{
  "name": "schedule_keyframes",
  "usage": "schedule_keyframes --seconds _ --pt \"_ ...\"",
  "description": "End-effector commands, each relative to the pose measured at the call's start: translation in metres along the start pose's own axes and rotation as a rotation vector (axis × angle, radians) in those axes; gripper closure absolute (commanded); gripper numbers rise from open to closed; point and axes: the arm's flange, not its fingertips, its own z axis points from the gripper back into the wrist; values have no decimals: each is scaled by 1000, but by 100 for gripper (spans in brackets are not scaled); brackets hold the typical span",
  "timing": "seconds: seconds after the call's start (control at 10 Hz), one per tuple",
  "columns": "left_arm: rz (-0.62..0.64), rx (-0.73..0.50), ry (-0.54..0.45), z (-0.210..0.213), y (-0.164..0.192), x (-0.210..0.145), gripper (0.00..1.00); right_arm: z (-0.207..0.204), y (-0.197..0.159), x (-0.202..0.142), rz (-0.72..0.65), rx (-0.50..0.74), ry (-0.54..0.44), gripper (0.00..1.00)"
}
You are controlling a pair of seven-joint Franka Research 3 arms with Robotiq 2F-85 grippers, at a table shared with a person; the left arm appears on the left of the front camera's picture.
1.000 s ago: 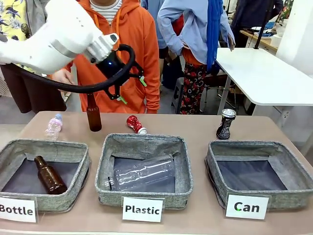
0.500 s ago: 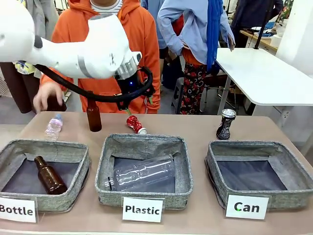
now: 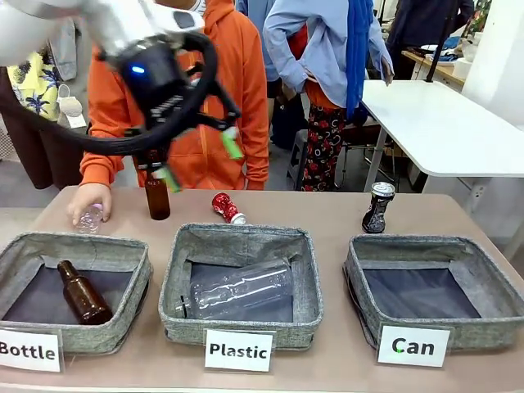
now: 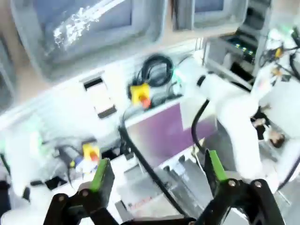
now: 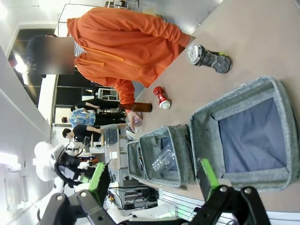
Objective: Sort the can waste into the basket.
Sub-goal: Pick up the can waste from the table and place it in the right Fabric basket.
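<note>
Crushed red can [image 3: 227,207] sideways, crumpled black-blue can [image 3: 377,208] upright

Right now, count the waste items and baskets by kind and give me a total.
Cans: 2 (red can, black can)
Glass bottles: 2 (standing bottle, lying bottle)
Plastic bottles: 2 (big clear bottle, small clear bottle under the person's hand)
Baskets: 3 (Bottle basket, Plastic basket, Can basket)
Total: 9

The basket [image 3: 483,332] was rough grey cloth, the red can [image 3: 223,204] at its ten o'clock glossy metal, the table [image 3: 327,213] matt.
</note>
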Motion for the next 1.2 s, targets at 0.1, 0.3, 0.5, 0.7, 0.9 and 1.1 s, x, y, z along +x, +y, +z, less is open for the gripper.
schedule_keyframes --seconds 0.1,0.3,0.5,0.7,0.9,1.1 --pt "82 -190 -144 46 63 -39 0 -2 -1 1 23 31 -12 0" --pt "127 -321 -302 107 106 -75 0 -2 -1 1 23 31 -12 0" --pt "372 -301 -698 145 155 -107 0 -2 -1 1 23 31 -12 0" --pt "334 -548 -668 166 219 -159 0 -2 -1 1 23 31 -12 0" --pt "354 -885 -721 163 290 -209 0 -2 -1 1 23 31 -12 0" --pt "346 -1002 -720 144 335 -225 0 -2 -1 1 23 31 -12 0"
